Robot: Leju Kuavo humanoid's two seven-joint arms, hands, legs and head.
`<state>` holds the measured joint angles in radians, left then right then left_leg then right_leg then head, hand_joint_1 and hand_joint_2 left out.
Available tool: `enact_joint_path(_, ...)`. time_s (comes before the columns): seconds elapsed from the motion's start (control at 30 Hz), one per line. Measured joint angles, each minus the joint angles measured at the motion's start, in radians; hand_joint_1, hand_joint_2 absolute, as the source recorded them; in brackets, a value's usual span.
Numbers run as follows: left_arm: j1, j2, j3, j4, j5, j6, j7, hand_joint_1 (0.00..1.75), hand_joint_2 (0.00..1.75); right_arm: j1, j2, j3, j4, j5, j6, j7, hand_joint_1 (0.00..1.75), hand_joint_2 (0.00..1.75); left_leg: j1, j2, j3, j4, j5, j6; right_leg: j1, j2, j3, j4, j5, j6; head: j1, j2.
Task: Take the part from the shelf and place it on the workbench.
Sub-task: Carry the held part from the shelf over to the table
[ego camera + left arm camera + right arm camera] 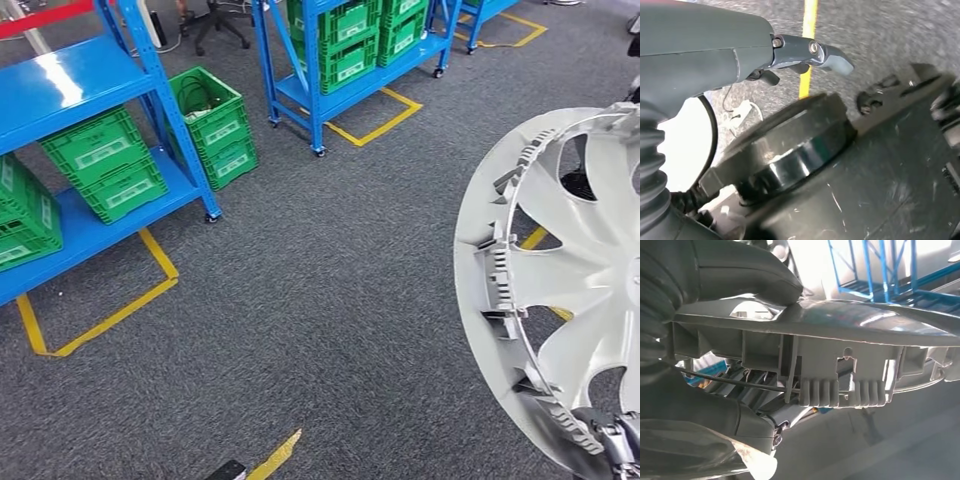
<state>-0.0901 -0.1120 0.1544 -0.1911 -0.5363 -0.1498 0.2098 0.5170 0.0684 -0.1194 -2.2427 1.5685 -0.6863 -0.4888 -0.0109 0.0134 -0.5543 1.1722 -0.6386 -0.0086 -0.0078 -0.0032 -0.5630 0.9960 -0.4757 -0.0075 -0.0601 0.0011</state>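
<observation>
one wheel cover [581,280] gripped at rim, right hand [615,440] beneath

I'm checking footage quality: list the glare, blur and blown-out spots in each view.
Head view: sharp overall, with white glare on the blue shelf. Left wrist view: carpet blurred, and a blown-out white patch beside the left hand. Right wrist view: overexposed background at the top, bright sheen along the rim of the wheel cover, which the right hand grips.
</observation>
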Motion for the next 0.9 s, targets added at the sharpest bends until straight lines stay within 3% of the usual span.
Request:
enact_joint_path(0.03,-0.002,0.000,0.002,0.000,0.000,-0.003,-0.001,0.00,1.75,0.000,0.000,-0.001,0.000,0.000,0.000,-0.001,1.75,1.75,0.001,-0.005,-0.026,0.063,-0.022,-0.001,0.000,0.011,0.000,0.000,0.000,-0.001,0.000,0.000)
enact_joint_path(0.07,-0.004,0.000,0.003,0.000,0.000,-0.005,-0.002,0.00,1.75,0.001,0.000,-0.002,0.000,0.000,0.000,-0.001,1.75,1.75,0.001,-0.007,-0.040,0.098,-0.026,-0.001,0.001,0.024,0.002,0.001,0.000,-0.001,0.000,0.000)
enact_joint_path(0.1,-0.005,0.000,0.005,0.000,-0.001,-0.007,-0.002,0.00,1.75,0.002,0.001,-0.004,0.000,0.000,0.000,-0.002,1.75,1.75,0.001,-0.008,-0.037,0.096,-0.010,0.001,0.001,0.037,0.003,0.001,0.000,-0.001,0.000,0.000)
enact_joint_path(0.17,-0.003,0.001,0.006,0.000,-0.004,-0.006,-0.002,0.00,1.75,0.003,0.001,-0.007,0.000,0.000,0.000,-0.005,1.75,1.75,0.001,-0.023,0.008,-0.011,0.068,0.007,0.001,0.064,0.006,0.002,0.000,-0.001,0.000,0.000)
enact_joint_path(0.23,0.001,0.001,0.007,0.000,-0.009,-0.002,-0.002,0.00,1.75,0.004,0.003,-0.011,0.000,0.000,0.000,-0.008,1.75,1.75,0.004,-0.063,0.051,-0.126,0.118,0.012,0.003,0.088,0.001,0.006,0.002,0.005,0.001,0.000)
enact_joint_path(0.3,0.002,0.000,0.007,0.001,-0.014,0.000,-0.002,0.00,1.75,0.006,0.006,-0.014,-0.001,0.000,0.000,-0.010,1.75,1.75,0.006,-0.082,0.062,-0.169,0.116,0.017,0.002,0.108,-0.016,0.010,0.010,0.017,0.000,0.000)
enact_joint_path(0.33,0.001,-0.001,0.008,0.000,-0.016,0.000,-0.002,0.00,1.75,0.008,0.007,-0.015,-0.002,0.000,0.000,-0.010,1.75,1.75,0.007,-0.074,0.062,-0.178,0.115,0.020,0.002,0.117,-0.023,0.009,0.014,0.024,0.000,0.000)
enact_joint_path(0.37,0.000,-0.003,0.008,0.000,-0.018,0.001,-0.003,0.00,1.75,0.011,0.008,-0.018,-0.003,0.000,0.000,-0.010,1.75,1.75,0.008,-0.065,0.061,-0.183,0.116,0.025,0.002,0.113,-0.031,0.011,0.014,0.030,0.000,0.000)
enact_joint_path(0.43,0.001,-0.006,0.008,0.000,-0.020,0.001,-0.005,0.00,1.75,0.014,0.010,-0.022,-0.003,0.000,0.000,-0.011,1.75,1.75,0.011,-0.042,0.061,-0.192,0.124,0.035,0.004,0.071,-0.058,0.054,-0.014,0.037,0.004,0.000)
enact_joint_path(0.5,0.003,-0.007,0.009,0.000,-0.021,0.001,-0.007,0.00,1.75,0.013,0.010,-0.024,-0.003,0.000,0.000,-0.010,1.75,1.75,0.010,-0.017,0.061,-0.195,0.126,0.041,0.004,0.023,-0.116,0.174,-0.075,0.043,0.008,0.000)
enact_joint_path(0.57,0.003,-0.006,0.009,0.000,-0.022,0.001,-0.008,0.00,1.75,0.012,0.010,-0.026,-0.003,0.000,0.000,-0.008,1.75,1.75,0.008,0.004,0.060,-0.194,0.124,0.043,0.002,0.011,-0.166,0.283,-0.118,0.048,0.008,0.000)
enact_joint_path(0.6,0.003,-0.006,0.009,0.000,-0.022,0.001,-0.008,0.00,1.75,0.013,0.011,-0.026,-0.003,0.000,0.000,-0.008,1.75,1.75,0.007,0.009,0.060,-0.194,0.124,0.043,0.001,0.011,-0.177,0.308,-0.126,0.050,0.008,0.000)
enact_joint_path(0.7,0.004,-0.006,0.009,0.000,-0.022,0.001,-0.008,0.00,1.75,0.013,0.011,-0.027,-0.003,0.001,0.000,-0.007,1.75,1.75,0.007,0.014,0.060,-0.194,0.124,0.043,0.000,0.010,-0.181,0.319,-0.126,0.051,0.008,0.000)
enact_joint_path(0.73,0.003,-0.006,0.009,0.000,-0.022,0.001,-0.008,0.00,1.75,0.014,0.011,-0.028,-0.003,0.001,0.000,-0.006,1.75,1.75,0.007,0.025,0.063,-0.194,0.122,0.042,-0.001,0.005,-0.158,0.278,-0.100,0.051,0.008,0.000)
enact_joint_path(0.83,0.004,-0.005,0.010,0.000,-0.026,0.004,-0.008,0.00,1.75,0.017,0.013,-0.030,-0.007,0.000,0.000,-0.002,1.75,1.75,-0.002,0.075,0.076,-0.189,0.106,0.026,0.005,-0.050,-0.026,0.048,-0.013,0.036,0.008,0.000)
enact_joint_path(0.87,0.004,-0.004,0.010,0.000,-0.027,0.004,-0.008,0.00,1.75,0.018,0.014,-0.031,-0.008,0.000,0.000,-0.002,1.75,1.75,-0.005,0.088,0.080,-0.188,0.103,0.020,0.008,-0.057,-0.007,0.014,-0.009,0.028,0.008,0.000)
enact_joint_path(0.9,0.004,-0.004,0.010,0.000,-0.028,0.004,-0.008,0.00,1.75,0.020,0.015,-0.033,-0.008,0.000,0.000,-0.002,1.75,1.75,-0.004,0.091,0.082,-0.188,0.099,0.015,0.006,-0.047,-0.008,0.013,-0.008,0.021,0.008,0.000)
